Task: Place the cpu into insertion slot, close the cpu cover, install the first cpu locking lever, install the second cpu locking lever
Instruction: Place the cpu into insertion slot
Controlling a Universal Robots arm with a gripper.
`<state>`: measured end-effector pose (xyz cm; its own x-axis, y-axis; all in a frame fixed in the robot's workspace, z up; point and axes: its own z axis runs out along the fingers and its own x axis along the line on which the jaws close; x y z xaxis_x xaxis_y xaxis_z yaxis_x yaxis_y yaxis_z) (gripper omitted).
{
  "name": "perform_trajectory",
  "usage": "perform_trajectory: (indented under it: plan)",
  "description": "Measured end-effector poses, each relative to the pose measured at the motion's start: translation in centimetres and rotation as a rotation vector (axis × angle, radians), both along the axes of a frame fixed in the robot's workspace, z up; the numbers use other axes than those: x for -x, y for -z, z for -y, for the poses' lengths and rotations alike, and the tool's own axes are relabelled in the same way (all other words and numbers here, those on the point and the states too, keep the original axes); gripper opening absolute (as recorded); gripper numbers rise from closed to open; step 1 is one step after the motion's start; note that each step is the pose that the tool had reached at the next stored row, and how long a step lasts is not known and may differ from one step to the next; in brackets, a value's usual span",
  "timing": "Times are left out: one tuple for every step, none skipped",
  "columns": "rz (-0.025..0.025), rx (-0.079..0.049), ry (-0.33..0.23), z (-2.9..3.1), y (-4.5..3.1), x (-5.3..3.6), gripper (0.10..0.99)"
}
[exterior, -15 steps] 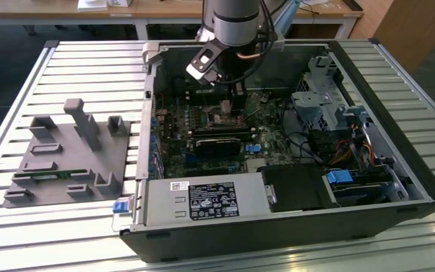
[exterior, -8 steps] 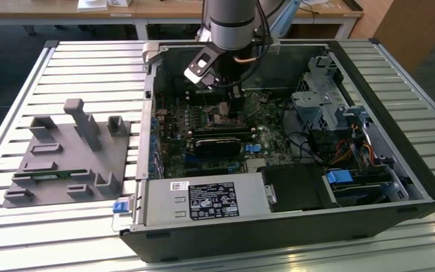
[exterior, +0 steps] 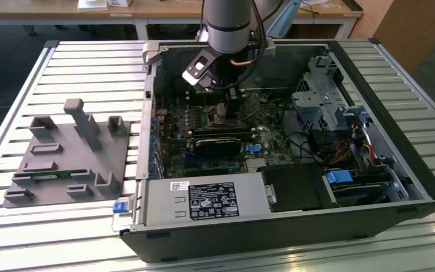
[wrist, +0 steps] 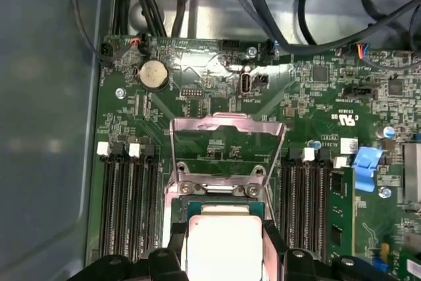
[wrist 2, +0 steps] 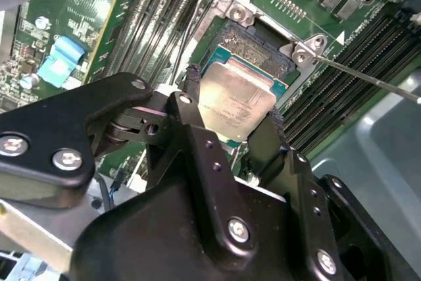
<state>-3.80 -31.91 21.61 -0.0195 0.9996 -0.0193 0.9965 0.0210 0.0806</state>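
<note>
Our gripper [wrist 2: 233, 108], jaws pinching the cpu [wrist: 225, 245] by two opposite edges, holds it directly over the insertion slot [wrist 2: 260, 51] — the cpu cover [wrist: 227, 123] stands open beyond the slot. We should hold the chip level and square to the slot's rim — no tilt.

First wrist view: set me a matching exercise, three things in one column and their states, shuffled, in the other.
Things:
1. cpu
2. cpu cover
3. coin battery

States:
A. round and silvery
B. held between the fingers
C. swung open

Pairs: 1-B, 2-C, 3-A
</note>
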Motion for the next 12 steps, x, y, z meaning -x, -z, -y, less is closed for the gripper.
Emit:
perform_trajectory:
  plan:
    - [0.0, 0.0, 0.002, 0.0, 0.11, 0.05, 0.537]
    - [0.0, 0.0, 0.004, 0.0, 0.22, 0.11, 0.537]
    - [0.0, 0.0, 0.005, 0.0, 0.34, 0.15, 0.537]
    - [-0.0001, 0.0, 0.005, 0.0, 0.51, 0.16, 0.537]
    - [0.0, 0.0, 0.005, 0.0, 0.67, 0.16, 0.537]
    - [0.0, 0.0, 0.005, 0.0, 0.83, 0.16, 0.537]
    - [0.0, 0.0, 0.005, 0.0, 0.97, 0.17, 0.537]
    - [0.0, 0.0, 0.005, 0.0, 1.1, 0.18, 0.537]
    - [0.0, 0.0, 0.005, 0.0, 1.22, 0.19, 0.537]
    - [0.0, 0.001, 0.005, 0.0, 1.33, 0.21, 0.537]
    - [0.0, 0.001, 0.005, 0.0, 1.42, 0.24, 0.537]
    - [0.0, 0.001, 0.005, 0.0, 1.49, 0.28, 0.537]
